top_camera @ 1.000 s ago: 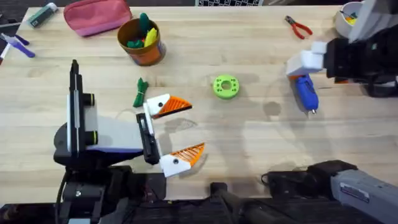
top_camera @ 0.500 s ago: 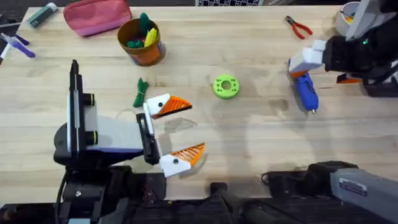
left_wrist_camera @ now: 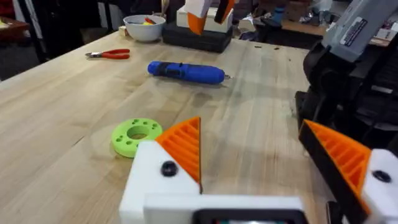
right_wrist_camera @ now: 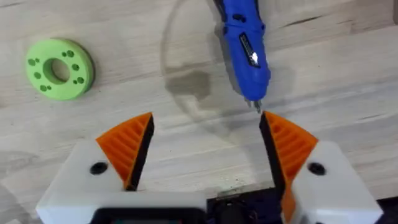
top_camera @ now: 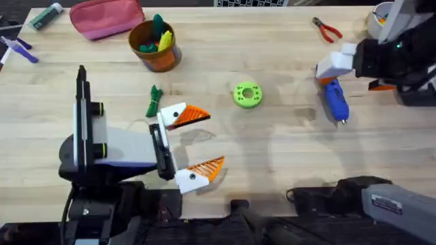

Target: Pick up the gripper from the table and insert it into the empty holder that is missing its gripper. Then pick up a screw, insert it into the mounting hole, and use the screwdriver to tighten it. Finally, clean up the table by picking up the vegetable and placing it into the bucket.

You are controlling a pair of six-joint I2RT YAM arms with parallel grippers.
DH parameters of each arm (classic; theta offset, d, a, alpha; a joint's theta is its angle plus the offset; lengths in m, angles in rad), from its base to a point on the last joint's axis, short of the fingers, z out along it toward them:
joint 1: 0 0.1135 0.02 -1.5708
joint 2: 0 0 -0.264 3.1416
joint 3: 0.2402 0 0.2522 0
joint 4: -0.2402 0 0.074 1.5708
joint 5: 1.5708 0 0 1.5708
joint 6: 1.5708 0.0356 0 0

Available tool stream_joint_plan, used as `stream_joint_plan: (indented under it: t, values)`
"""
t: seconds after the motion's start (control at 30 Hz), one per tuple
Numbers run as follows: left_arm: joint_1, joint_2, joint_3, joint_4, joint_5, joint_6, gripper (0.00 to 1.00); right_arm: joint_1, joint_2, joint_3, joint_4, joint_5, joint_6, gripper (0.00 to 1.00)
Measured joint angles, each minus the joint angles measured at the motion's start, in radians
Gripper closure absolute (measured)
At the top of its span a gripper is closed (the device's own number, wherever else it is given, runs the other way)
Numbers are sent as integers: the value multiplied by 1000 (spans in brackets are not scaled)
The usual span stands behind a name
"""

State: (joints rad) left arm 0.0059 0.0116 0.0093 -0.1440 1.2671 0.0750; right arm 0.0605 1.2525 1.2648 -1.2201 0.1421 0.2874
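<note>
The blue screwdriver (top_camera: 334, 101) lies on the table at the right, its silver bit pointing toward the near edge. My right gripper (top_camera: 340, 71) hovers open over its far end. In the right wrist view its orange fingertips (right_wrist_camera: 130, 140) flank the screwdriver (right_wrist_camera: 246, 46) bit without touching it. My left gripper (top_camera: 212, 139) rests open near the table's front left with nothing between its pads. The green vegetable (top_camera: 153, 102) lies just beyond it. The bucket (top_camera: 163, 61) stands farther back, holding green and yellow pieces. The loose gripper, the holder and the screw are out of view.
A green disc with holes (top_camera: 247, 94) sits mid-table. Red pliers (top_camera: 327, 28) and a white bowl (top_camera: 381, 20) are at the far right, a pink pouch (top_camera: 105, 17) and markers (top_camera: 48, 15) at the far left.
My right gripper has shifted slightly toward the far right above the screwdriver, then held still. The left arm has not moved.
</note>
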Motion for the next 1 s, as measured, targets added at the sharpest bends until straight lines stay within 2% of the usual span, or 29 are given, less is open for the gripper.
stream_joint_plan:
  t: [0.37,0.47,0.5,0.53,0.77,1.0]
  values:
    - [0,0,0,0,0,-1,33,0,0,0,-2,0,0,8]
    - [0,0,0,0,0,0,462,0,0,0,-2,0,0,8]
    - [0,0,0,0,0,1,932,0,0,0,-1,0,0,7]
    - [0,0,0,0,0,5,975,0,0,0,0,0,0,8]
    - [0,0,0,0,0,7,983,0,33,0,34,3,0,7]
    - [0,0,0,0,0,6,983,-7,80,0,100,61,-11,8]
